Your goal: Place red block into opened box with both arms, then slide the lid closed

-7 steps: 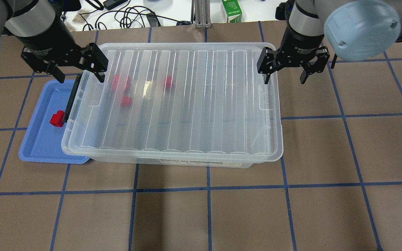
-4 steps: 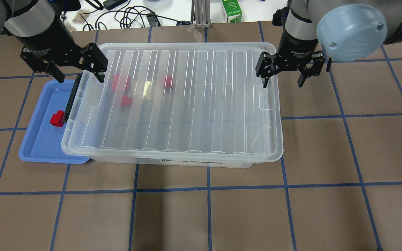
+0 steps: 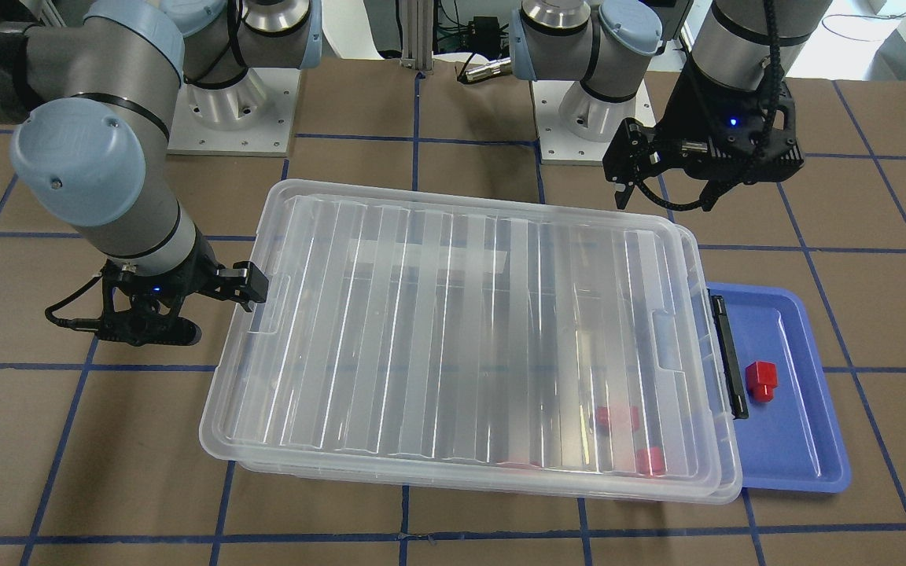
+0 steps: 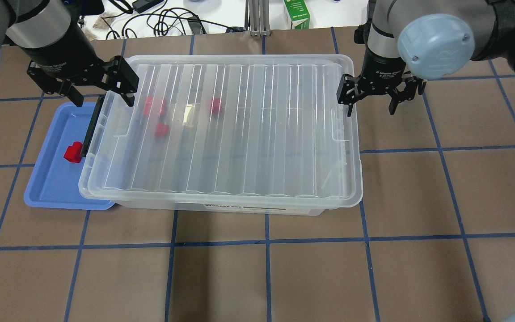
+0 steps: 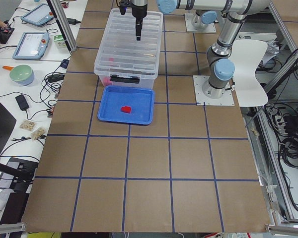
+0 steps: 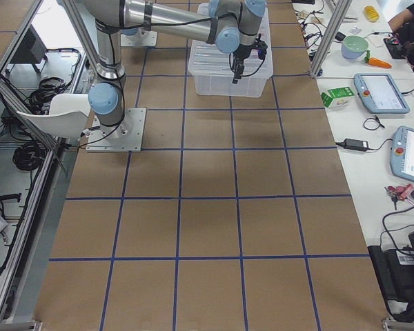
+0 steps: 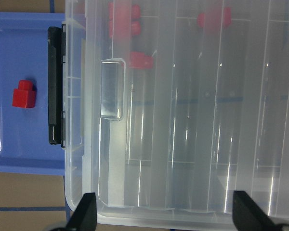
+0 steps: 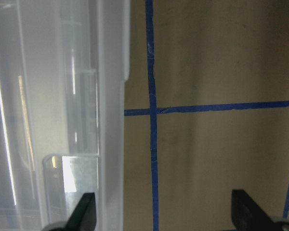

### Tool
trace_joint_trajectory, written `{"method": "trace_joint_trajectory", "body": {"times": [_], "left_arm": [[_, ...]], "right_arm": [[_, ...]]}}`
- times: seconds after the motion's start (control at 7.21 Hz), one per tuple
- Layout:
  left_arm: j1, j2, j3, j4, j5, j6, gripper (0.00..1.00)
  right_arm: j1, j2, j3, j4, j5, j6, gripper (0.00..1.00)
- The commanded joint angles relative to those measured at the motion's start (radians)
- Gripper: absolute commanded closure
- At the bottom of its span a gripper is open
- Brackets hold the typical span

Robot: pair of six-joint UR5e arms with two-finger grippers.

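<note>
The ribbed translucent lid [image 4: 239,129] lies over the clear box [image 4: 221,208], shifted slightly toward my right, so the box rim and its black latch [image 4: 91,129] show past the lid's left end. Several red blocks [image 4: 161,129] show blurred through the lid, inside the box; I cannot tell which is the task's red block. Another red block [image 4: 73,152] sits in the blue tray [image 4: 56,183]. My left gripper [image 4: 101,91] hangs open over the latch end. At the lid's right end my right gripper [image 4: 370,107] is open, one finger by the rim and the other over the table.
The blue tray is tucked partly under the box's left end. A green carton [image 4: 297,13] and cables [image 4: 163,22] lie beyond the table's far edge. The arm bases [image 3: 233,102] stand on the near side of the box. Brown table with blue tape lines lies to the front and right.
My right gripper has come down and a little nearer, its fingers now at the lid's right rim. The left gripper, lid and blocks have not moved.
</note>
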Motion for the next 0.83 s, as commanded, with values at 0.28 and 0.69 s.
{"method": "trace_joint_trajectory", "body": {"times": [0.28, 0.69], "left_arm": [[0.0, 0.002, -0.002, 0.0, 0.002, -0.001, 0.0], [0.0, 0.002, 0.0, 0.0, -0.001, -0.001, 0.0]], "right_arm": [[-0.003, 0.033, -0.001, -0.009, 0.004, -0.005, 0.0], [-0.053, 0.037, -0.001, -0.023, -0.01, -0.057, 0.0]]}}
